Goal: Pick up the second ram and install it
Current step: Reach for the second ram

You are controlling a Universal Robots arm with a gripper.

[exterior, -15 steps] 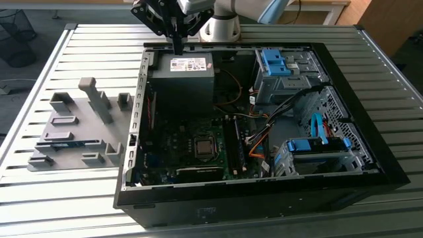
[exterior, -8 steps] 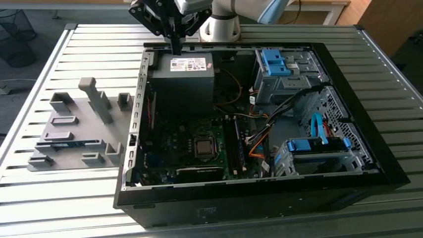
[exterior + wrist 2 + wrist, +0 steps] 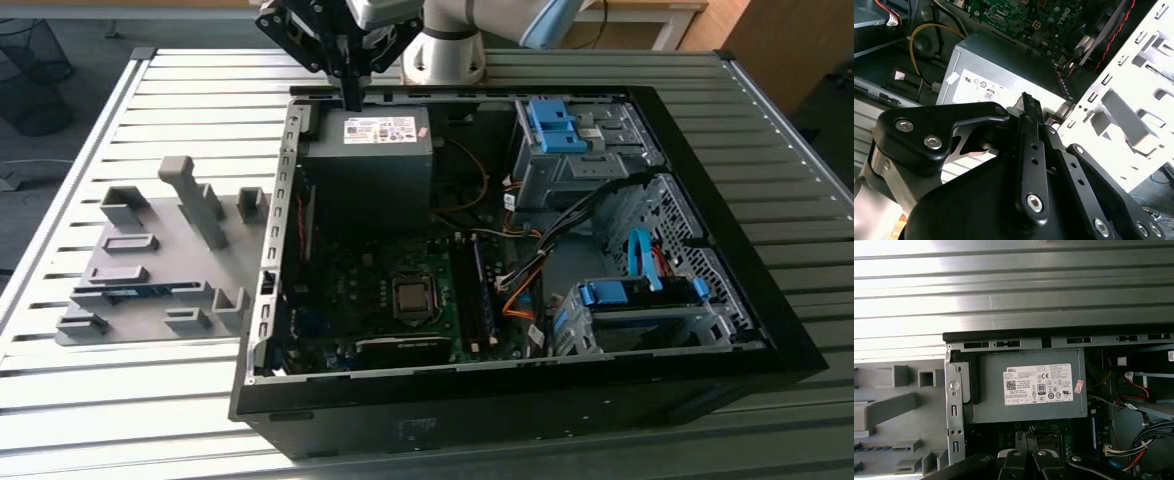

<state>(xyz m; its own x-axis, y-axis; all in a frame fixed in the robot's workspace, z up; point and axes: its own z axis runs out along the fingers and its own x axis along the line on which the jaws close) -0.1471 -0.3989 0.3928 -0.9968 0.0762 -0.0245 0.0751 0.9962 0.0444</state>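
Note:
The second ram (image 3: 127, 292) is a thin blue stick lying in a slot of the grey holder block (image 3: 147, 260), on the exterior view's left of the open computer case (image 3: 534, 400). My gripper (image 3: 354, 98) hangs over the far edge of the case, above the grey power supply (image 3: 367, 150), far from the blue stick. Both wrist views show the black fingers pressed together with nothing between them, gripper (image 3: 1027, 433) and gripper (image 3: 1027, 100) over the power supply (image 3: 1029, 385). A dark memory stick (image 3: 470, 290) stands in a slot on the motherboard (image 3: 387, 300).
The case lies open on a slatted metal table (image 3: 134, 400). Inside are blue drive cages (image 3: 561, 130), another blue cage (image 3: 627, 295), and orange and black cables (image 3: 527, 285). The holder block has upright posts (image 3: 194, 195). The arm's base (image 3: 447, 45) stands behind the case.

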